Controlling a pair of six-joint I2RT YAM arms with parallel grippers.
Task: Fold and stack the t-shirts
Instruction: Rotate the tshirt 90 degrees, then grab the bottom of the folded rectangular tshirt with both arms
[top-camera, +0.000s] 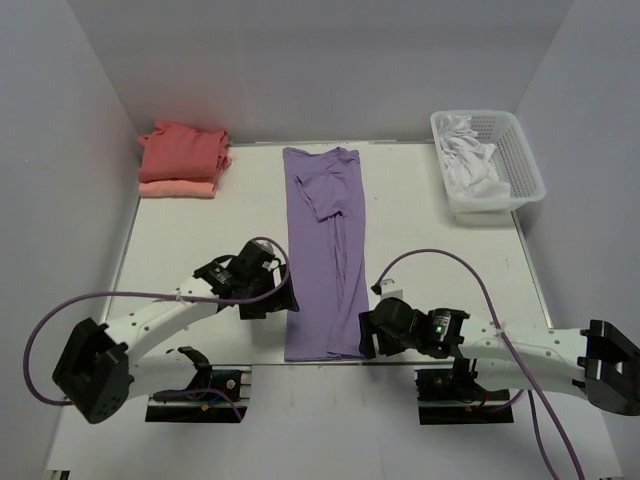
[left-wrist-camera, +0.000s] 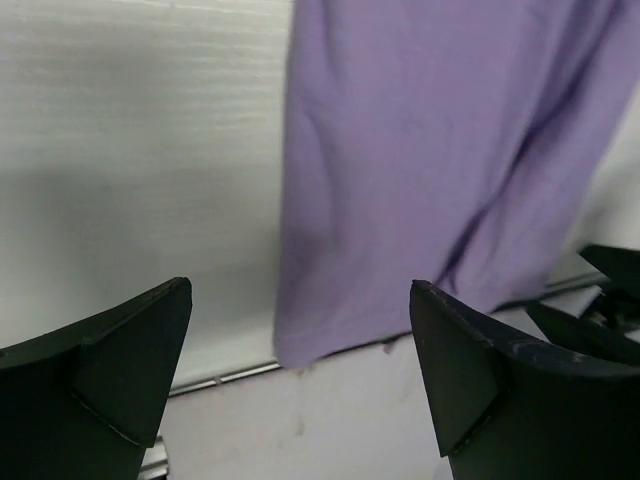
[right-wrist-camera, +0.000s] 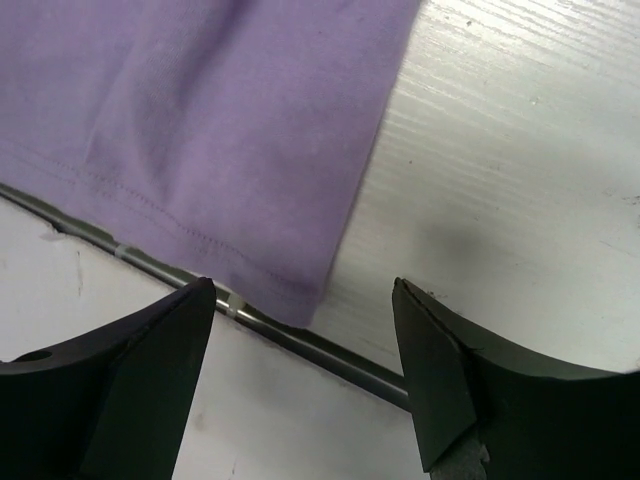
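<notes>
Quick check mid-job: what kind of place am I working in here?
Probably a lab test booth, not a home: a white table boxed in by plain walls, with a purple shirt laid flat, a folded stack and a laundry basket.

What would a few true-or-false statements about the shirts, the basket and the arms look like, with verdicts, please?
1. The long lavender-purple cloth shirt lies folded into a narrow strip between the arms. True.
2. The jaws of the right arm clamp its hem. False: they stand open over its near corner.
3. The white plastic mesh basket is empty. False: white cloth lies inside.
4. The folded coral-red shirt sits on a paler salmon-pink one. True.
</notes>
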